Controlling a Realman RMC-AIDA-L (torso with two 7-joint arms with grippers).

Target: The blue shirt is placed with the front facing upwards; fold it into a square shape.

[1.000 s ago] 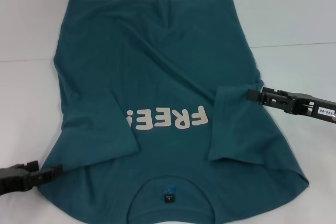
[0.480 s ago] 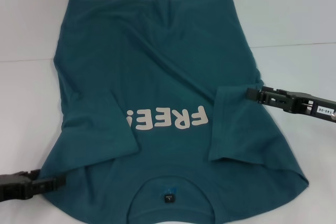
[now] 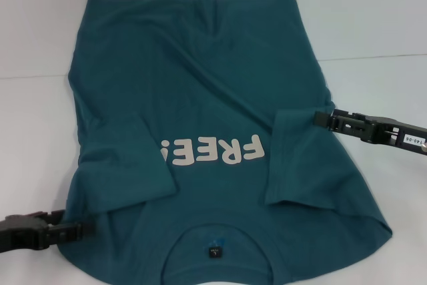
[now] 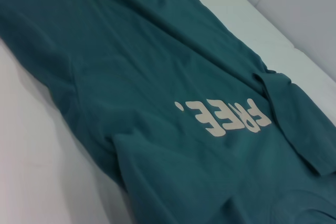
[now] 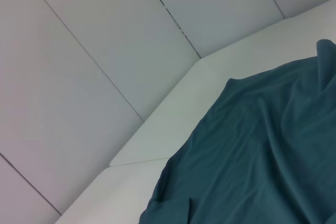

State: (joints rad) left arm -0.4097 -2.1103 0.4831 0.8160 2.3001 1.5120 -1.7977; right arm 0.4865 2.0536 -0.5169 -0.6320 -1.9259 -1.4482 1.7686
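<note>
The blue shirt [image 3: 200, 85] lies front up on the white table, collar nearest me and hem at the far side. Cream "FREE!" lettering [image 3: 213, 151] crosses the chest, and a small dark neck label [image 3: 214, 252] sits in the collar. Both short sleeves are folded inward over the body. My left gripper [image 3: 83, 230] is low over the table with its tip at the shirt's near left shoulder edge. My right gripper [image 3: 319, 119] hovers above the shirt's right edge beside the folded sleeve. The left wrist view shows the shirt [image 4: 131, 77] and lettering [image 4: 226, 116]; the right wrist view shows its far part [image 5: 262, 156].
The white table [image 3: 373, 31] has a seam line running across it behind the shirt's middle. Bare table lies to both sides of the shirt. Pale wall panels [image 5: 105, 51] rise beyond the table's far edge.
My left gripper has risen a little, moved toward me and slid right, its tip now reaching the shirt's shoulder edge. The right gripper has stayed put, but the shirt's near left edge has been pushed inward.
</note>
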